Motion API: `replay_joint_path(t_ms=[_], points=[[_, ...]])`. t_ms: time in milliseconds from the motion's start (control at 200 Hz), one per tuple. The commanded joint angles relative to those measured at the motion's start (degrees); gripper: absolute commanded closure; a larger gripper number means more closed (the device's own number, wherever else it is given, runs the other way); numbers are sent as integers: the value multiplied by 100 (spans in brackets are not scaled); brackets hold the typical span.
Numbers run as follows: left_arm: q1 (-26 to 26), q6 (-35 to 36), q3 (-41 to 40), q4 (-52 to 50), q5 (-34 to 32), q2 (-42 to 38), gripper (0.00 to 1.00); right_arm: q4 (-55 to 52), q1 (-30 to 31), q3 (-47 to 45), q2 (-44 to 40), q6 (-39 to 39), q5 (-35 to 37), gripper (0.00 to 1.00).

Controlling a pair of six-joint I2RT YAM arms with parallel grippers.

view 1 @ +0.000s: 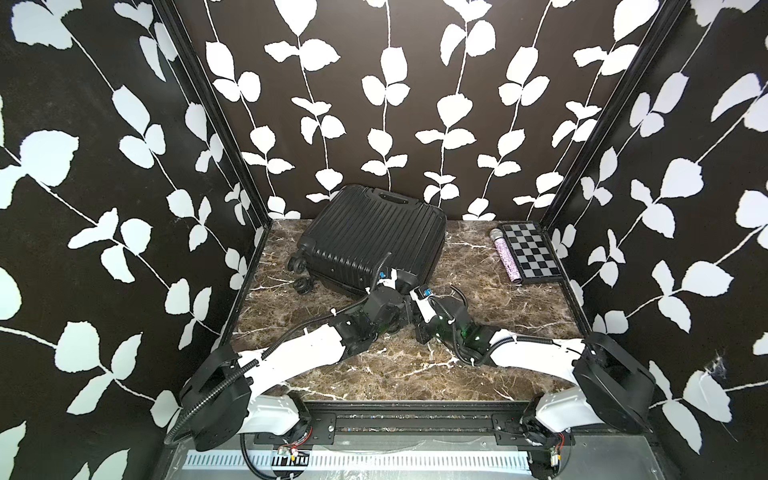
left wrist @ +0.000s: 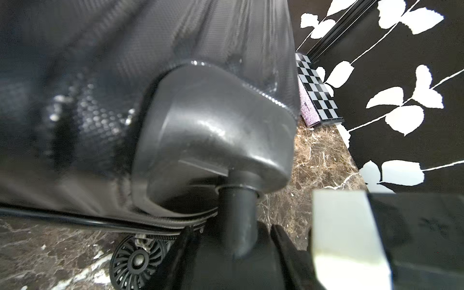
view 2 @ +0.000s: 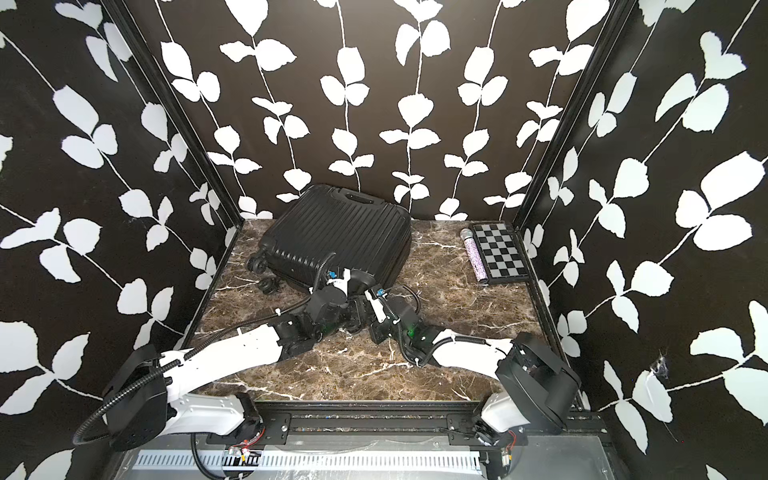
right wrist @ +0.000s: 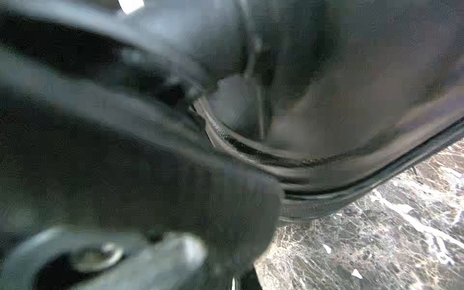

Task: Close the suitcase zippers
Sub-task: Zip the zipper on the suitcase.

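The black ribbed suitcase (view 1: 374,237) lies flat at the back of the marble table, shown in both top views, and both arms meet at its front right corner. My left gripper (view 1: 405,279) is shut on one of the suitcase's wheels there; in the left wrist view the wheel post (left wrist: 238,221) stands between the dark fingers (left wrist: 283,241). The zipper track (left wrist: 155,234) runs under the shell edge, with a small metal pull (left wrist: 141,242) on it. My right gripper (view 1: 415,301) is shut low beside that corner. The right wrist view is blurred and shows the curved zipper seam (right wrist: 251,148); anything held is hidden.
A flat checkerboard (view 1: 530,253) and a glittery purple tube (view 1: 505,255) lie at the back right. Two of the suitcase's wheels (view 1: 302,286) stick out at its front left. Patterned walls close in three sides of the table (view 1: 374,374).
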Motion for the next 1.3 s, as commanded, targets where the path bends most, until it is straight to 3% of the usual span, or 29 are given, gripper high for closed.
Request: replay_joint_path(t_ms=[0, 330, 955, 1296], points=[[118, -336, 256, 979, -303, 109, 100, 680, 234, -35, 112, 194, -755, 100], [118, -593, 384, 1182, -5, 346, 100, 1636, 282, -299, 170, 1086, -260, 100], [67, -903, 522, 1618, 247, 770, 100, 2649, 439, -335, 471, 1464, -375, 100], [58, -949, 645, 1668, 372, 926, 100, 2895, 719, -278, 633, 1628, 184, 100]])
